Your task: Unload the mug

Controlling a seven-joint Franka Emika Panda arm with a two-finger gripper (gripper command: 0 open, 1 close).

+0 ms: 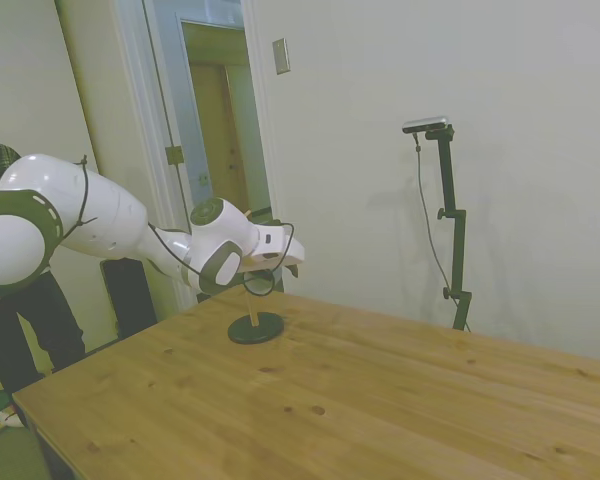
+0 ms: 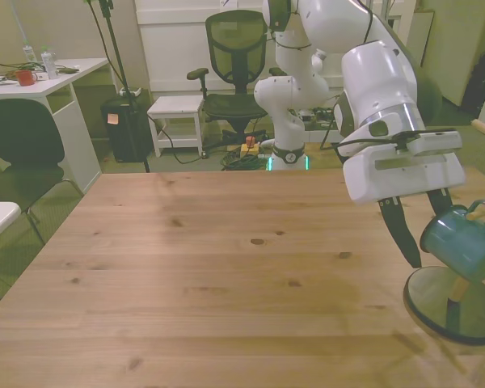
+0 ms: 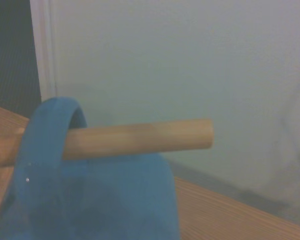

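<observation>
The teal mug (image 2: 462, 240) hangs tilted by its handle (image 3: 50, 125) on a wooden peg (image 3: 140, 137) of a small stand with a dark round base (image 2: 457, 307), at the front view's right edge. My gripper (image 2: 424, 230) is open at the mug's height. One dark finger (image 2: 404, 234) hangs just beside the mug's open end, and the other is partly hidden behind the mug. In the side view the white hand covers the mug above the stand's base (image 1: 256, 327). In the wrist view the mug's body (image 3: 105, 200) shows close up.
The stand rests on a wooden table (image 2: 186, 267) near its corner. A person (image 1: 20, 320) stands behind the arm in the side view. An office chair (image 2: 236, 56), a stool (image 2: 176, 105) and a desk (image 2: 40, 77) stand beyond the table.
</observation>
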